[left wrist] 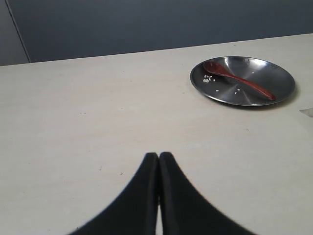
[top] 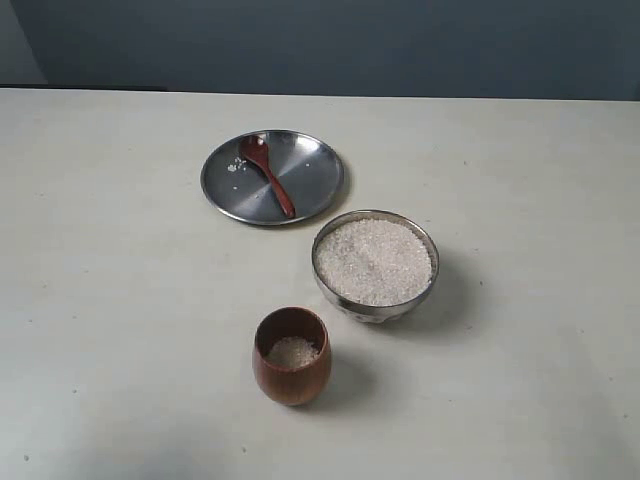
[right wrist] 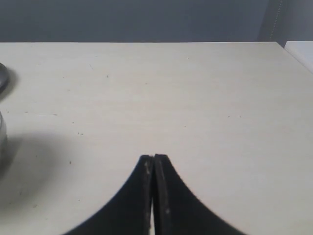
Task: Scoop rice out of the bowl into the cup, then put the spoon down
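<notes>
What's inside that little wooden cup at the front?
A small heap of white rice lies low in the cup, with bare inner wall above it. The cup's floor is hidden under the grains.

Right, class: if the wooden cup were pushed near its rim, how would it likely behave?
The cup is barrel-shaped, narrowing to its base, so a high push might tip it rather than slide it. It holds only a little rice, so it is probably light. Its wood looks smooth, perhaps slippery.
</notes>
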Tool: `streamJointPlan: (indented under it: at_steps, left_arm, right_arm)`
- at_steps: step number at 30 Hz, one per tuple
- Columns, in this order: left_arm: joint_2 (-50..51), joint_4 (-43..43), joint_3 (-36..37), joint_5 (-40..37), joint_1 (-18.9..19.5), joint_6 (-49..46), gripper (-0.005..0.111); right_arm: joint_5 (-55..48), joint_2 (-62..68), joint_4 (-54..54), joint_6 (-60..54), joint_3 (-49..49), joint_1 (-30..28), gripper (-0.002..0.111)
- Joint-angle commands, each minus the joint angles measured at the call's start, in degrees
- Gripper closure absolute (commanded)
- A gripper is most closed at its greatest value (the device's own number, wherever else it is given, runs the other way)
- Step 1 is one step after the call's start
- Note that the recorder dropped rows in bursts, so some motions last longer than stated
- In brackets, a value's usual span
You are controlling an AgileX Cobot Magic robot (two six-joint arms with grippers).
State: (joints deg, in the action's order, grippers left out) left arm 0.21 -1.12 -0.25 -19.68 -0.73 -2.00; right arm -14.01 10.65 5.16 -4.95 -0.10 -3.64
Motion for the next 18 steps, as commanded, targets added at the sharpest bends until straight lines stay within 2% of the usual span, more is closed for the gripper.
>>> streamJointPlan:
  at_steps: [1,18]
  left_arm:
    - [-0.21,-0.12,0.25,0.57,0.12,0.04,0.106]
    - [-0.21,-0.12,0.25,0.57,0.12,0.04,0.106]
  right_arm:
    - [-0.94,-0.20,0.05,6.78,0.10,-0.28,0.108]
    - [-1.71,-0.20,1.87,6.08,0.10,-0.28,0.108]
